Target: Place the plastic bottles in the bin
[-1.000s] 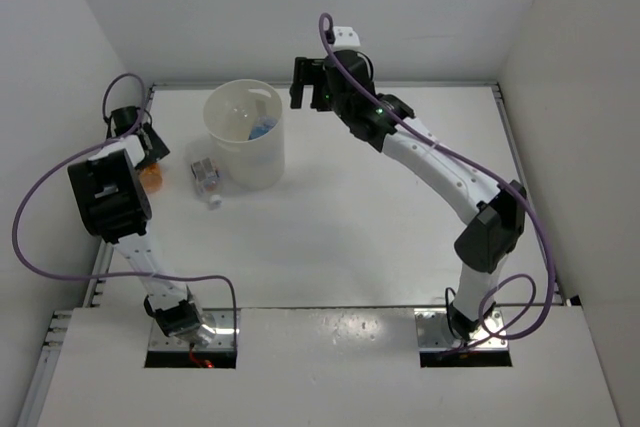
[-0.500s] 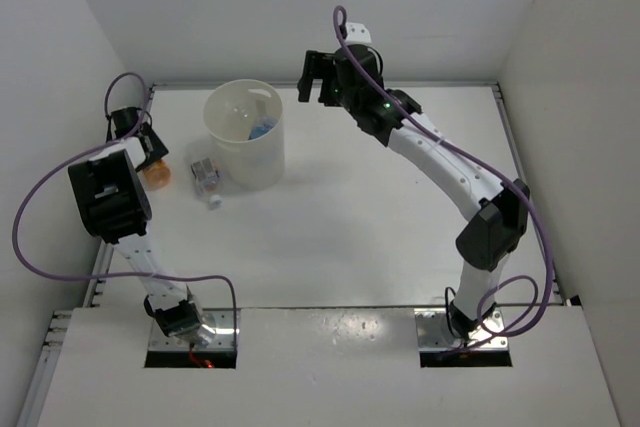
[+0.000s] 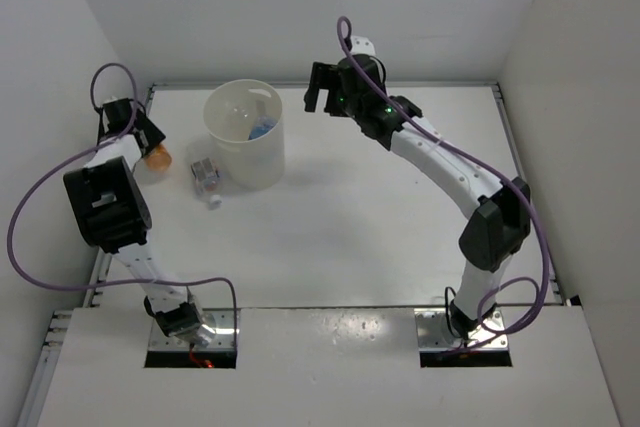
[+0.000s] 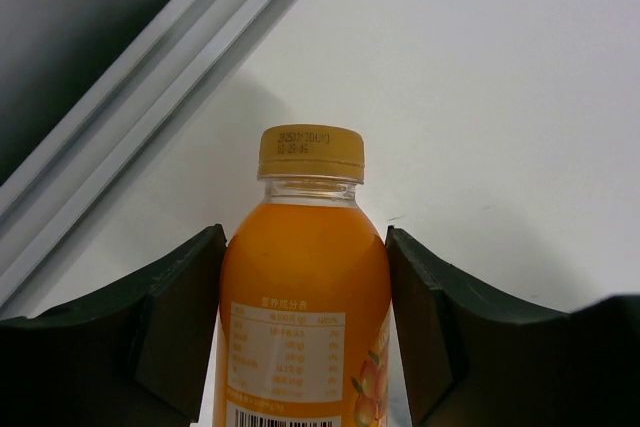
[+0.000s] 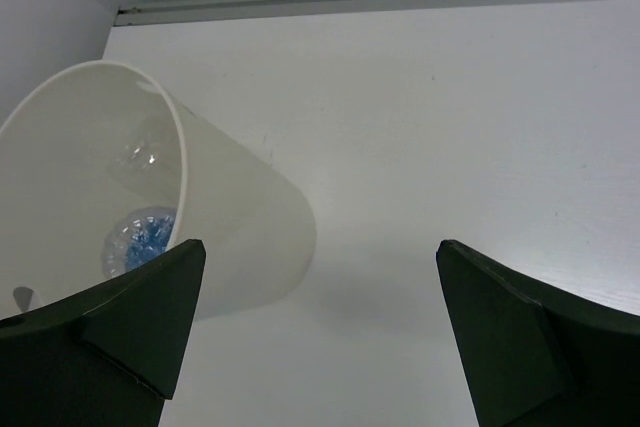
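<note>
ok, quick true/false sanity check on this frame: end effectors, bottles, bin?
1. The left end effector grips the orange bottle. True.
2. The right end effector holds a bottle. False: it is open and empty.
3. The bin has nothing in it. False: a blue-labelled bottle lies inside.
4. A clear bottle lies on the table beside the bin. True.

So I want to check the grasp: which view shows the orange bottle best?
Left wrist: the orange bottle is seen close up, cap and label clear, clamped by the left gripper. Top external shows only a small orange patch at that gripper; right wrist shows none of it.
</note>
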Available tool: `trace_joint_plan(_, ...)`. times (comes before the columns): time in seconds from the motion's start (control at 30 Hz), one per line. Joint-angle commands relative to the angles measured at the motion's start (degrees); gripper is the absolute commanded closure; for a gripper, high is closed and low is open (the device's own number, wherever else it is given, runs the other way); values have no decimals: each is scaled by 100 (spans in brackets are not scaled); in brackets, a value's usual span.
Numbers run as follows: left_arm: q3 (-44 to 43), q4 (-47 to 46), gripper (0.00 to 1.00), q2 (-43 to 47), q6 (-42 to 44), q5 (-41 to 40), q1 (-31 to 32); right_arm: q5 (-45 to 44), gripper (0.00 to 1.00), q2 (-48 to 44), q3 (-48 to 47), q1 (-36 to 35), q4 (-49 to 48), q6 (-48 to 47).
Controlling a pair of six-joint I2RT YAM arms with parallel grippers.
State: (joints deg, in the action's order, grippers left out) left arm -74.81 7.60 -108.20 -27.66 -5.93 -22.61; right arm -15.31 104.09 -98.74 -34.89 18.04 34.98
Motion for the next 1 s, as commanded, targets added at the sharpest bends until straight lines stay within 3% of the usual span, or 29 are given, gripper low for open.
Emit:
trace_joint_plan(0.0,-455,-512,82,545,-503,267,-50,55,0,-486,83,79,-406,140)
trace_joint_plan(0.3,-1035,-1040,82,1204,-811,356,-50,160,0,-925,644,132,-609,298)
trace_joint_plan(0.43,-1272,-1348,82,1442,-811,408,283,107,0,-1198,1101,194,-802,360)
trace_joint_plan(0.63,-1142,-2314,82,1636,-522,1022,1205,55,0,-1339,1348,246,-934,492)
trace_joint_plan(0.87,-1265,-2114,81,1688,-328,892,2286,55,0,-1514,1603,299,-881,597)
trace_joint_plan(0.97,-896,-2061,81,1820,-90,744,2577,55,0,-1585,1717,352,-881,650)
